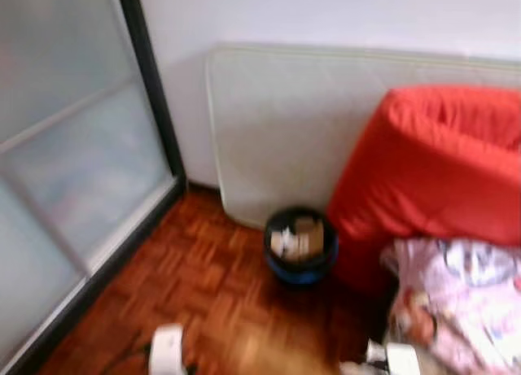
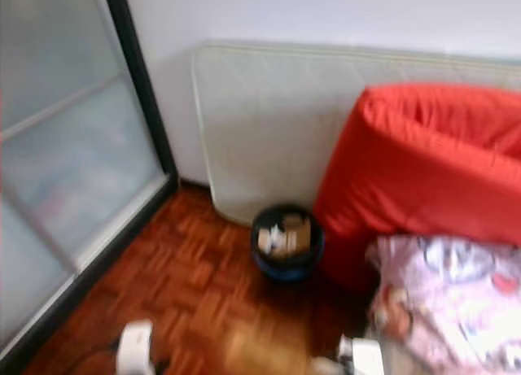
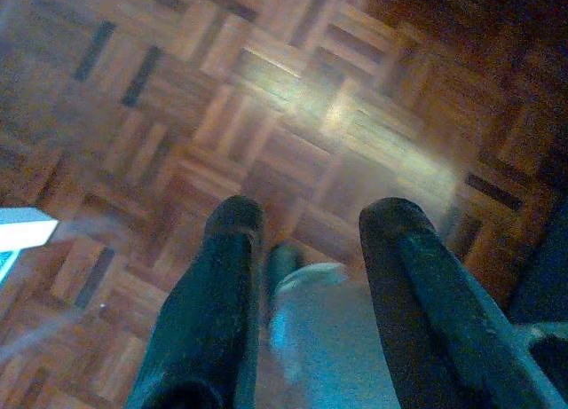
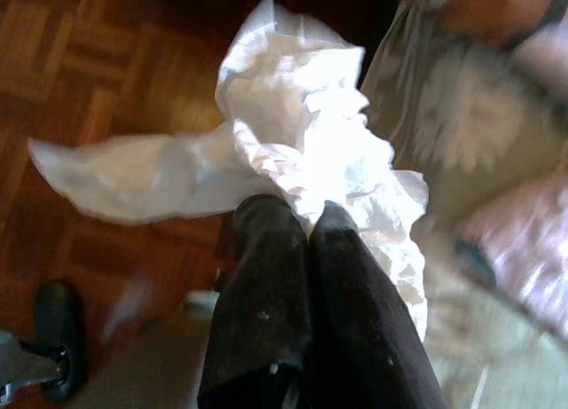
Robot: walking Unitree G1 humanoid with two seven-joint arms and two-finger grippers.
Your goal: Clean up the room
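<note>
A small dark bin with paper scraps inside stands on the parquet floor, against a pale upright panel and beside a red cushion. In the right wrist view my right gripper is shut on a crumpled white tissue, which spreads out beyond the fingertips. In the left wrist view my left gripper is open above the floor, with nothing between its fingers. The pale wrist ends of both arms sit at the bottom edge of the head views.
A frosted glass sliding door with a black frame runs along the left. A pink patterned cloth lies at the lower right below the red cushion. Parquet floor stretches between me and the bin.
</note>
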